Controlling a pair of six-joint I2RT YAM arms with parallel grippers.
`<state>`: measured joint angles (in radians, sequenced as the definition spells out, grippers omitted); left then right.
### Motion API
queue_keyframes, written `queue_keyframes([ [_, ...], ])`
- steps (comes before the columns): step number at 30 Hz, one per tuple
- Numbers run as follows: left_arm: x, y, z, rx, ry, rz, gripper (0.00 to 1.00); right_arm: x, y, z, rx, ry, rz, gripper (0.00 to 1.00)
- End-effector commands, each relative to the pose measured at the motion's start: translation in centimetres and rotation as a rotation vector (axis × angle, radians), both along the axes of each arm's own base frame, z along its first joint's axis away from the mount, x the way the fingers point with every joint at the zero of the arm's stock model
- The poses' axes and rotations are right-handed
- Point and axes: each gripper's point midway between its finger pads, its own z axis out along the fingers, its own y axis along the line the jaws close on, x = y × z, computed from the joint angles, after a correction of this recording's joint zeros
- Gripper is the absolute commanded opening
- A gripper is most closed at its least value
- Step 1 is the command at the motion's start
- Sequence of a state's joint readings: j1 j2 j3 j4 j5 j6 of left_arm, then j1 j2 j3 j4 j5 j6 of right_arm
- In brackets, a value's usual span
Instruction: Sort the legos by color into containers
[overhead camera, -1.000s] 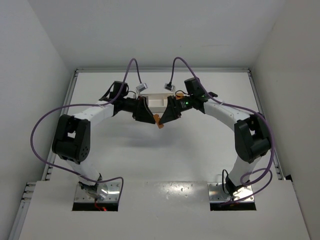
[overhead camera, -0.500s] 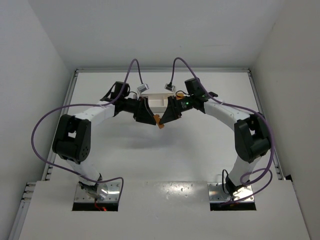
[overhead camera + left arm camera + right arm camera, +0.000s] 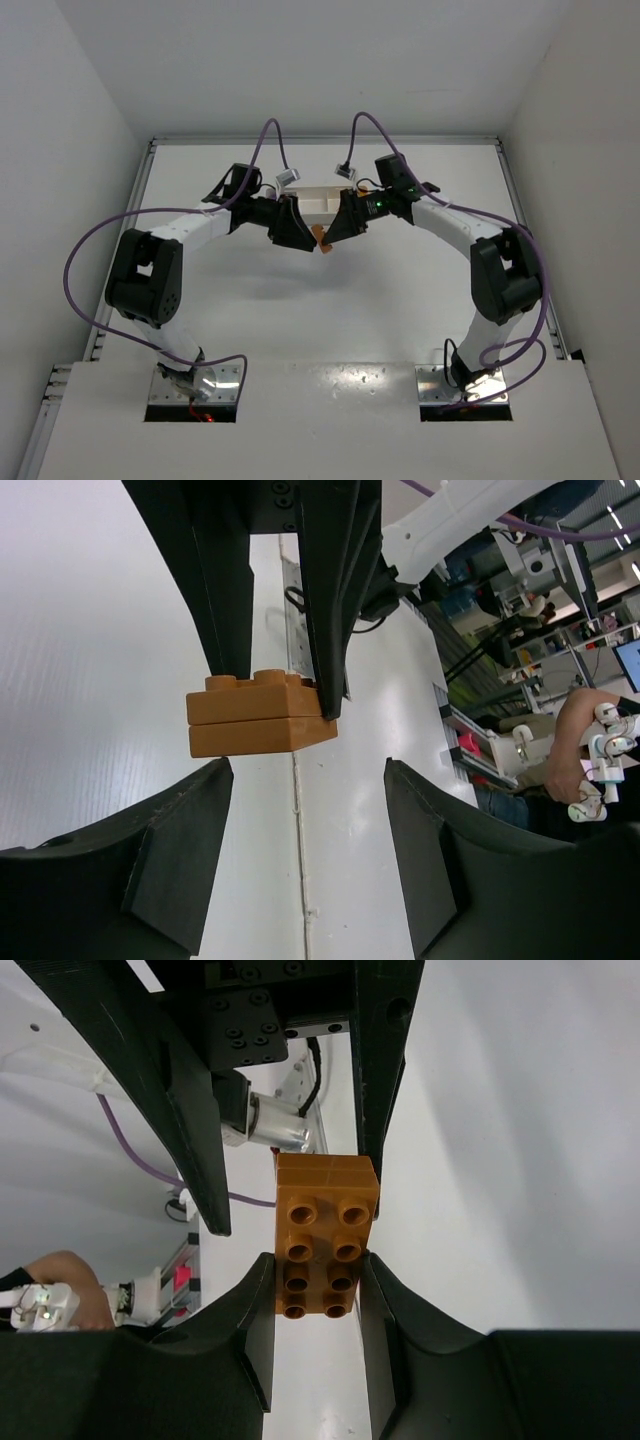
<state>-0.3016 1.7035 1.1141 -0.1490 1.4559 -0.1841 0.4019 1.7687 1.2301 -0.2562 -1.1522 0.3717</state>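
An orange-yellow lego (image 3: 321, 238) hangs above the table between the two grippers, which face each other. My right gripper (image 3: 331, 235) is shut on it; in the right wrist view its fingers (image 3: 250, 1310) clamp the studded lego (image 3: 325, 1230) on both sides. My left gripper (image 3: 303, 238) is open, and in the left wrist view its fingertips (image 3: 205, 800) stand wide apart just short of the lego (image 3: 258, 715), which looks like two stacked layers. The white tray (image 3: 318, 203) lies just behind the grippers, mostly in view between them; its contents do not show. No other legos are in view.
Purple cables (image 3: 265, 135) loop over both arms. White walls enclose the table on the left, right and back. The arm bases (image 3: 195, 380) sit at the near edge.
The right gripper and the lego have barely moved. The left gripper has stayed close to the lego with its jaws open.
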Motion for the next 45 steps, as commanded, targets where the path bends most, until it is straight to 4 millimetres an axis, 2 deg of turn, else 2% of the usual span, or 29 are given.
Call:
queue_keyframes([
  [1, -2.2, 0.4, 3.0, -0.126, -0.052, -0.131, 0.68, -0.2, 0.3, 1.2, 0.032, -0.082, 0.027, 0.0],
  [6, -1.9, 0.3, 2.7, -0.124, -0.043, -0.13, 0.68, -0.7, 0.8, 1.4, 0.03, -0.1, 0.055, 0.0],
  [13, -1.7, 0.3, 2.6, -0.124, -0.043, -0.13, 0.68, -1.6, 1.3, 0.7, -0.012, -0.131, 0.083, 0.0],
  [19, -1.8, 0.0, 2.9, -0.127, -0.052, -0.14, 0.55, -1.2, 1.4, 0.8, -0.017, -0.142, 0.08, 0.0],
  [23, -1.7, 0.0, 2.6, -0.122, -0.034, -0.139, 0.38, -1.0, 1.4, 0.4, -0.028, -0.137, 0.075, 0.0],
  [26, -1.7, 0.0, 2.7, -0.119, -0.025, -0.139, 0.34, -1.0, 1.4, 0.4, -0.028, -0.137, 0.075, 0.0],
  [29, -1.9, -0.3, 2.4, -0.117, -0.016, -0.148, 0.34, -0.1, 0.8, 0.1, -0.046, -0.143, 0.041, 0.0],
  [33, -2.0, -0.2, 2.1, -0.115, -0.007, -0.147, 0.26, 0.9, 0.3, 0.5, -0.05, -0.158, 0.0, 0.0],
  [35, -2.1, -0.2, 2.4, -0.119, -0.024, -0.148, 0.21, 2.2, -0.8, 0.6, -0.05, -0.147, -0.046, 0.0],
  [40, -2.5, -0.4, 2.0, -0.105, -0.024, -0.142, 0.13, 5.0, -3.0, 2.2, -0.027, -0.175, -0.146, 0.0],
  [45, -2.5, -0.8, 1.7, -0.097, -0.04, -0.139, 0.11, 6.6, -4.9, 3.5, 0.005, -0.177, -0.212, 0.0],
])
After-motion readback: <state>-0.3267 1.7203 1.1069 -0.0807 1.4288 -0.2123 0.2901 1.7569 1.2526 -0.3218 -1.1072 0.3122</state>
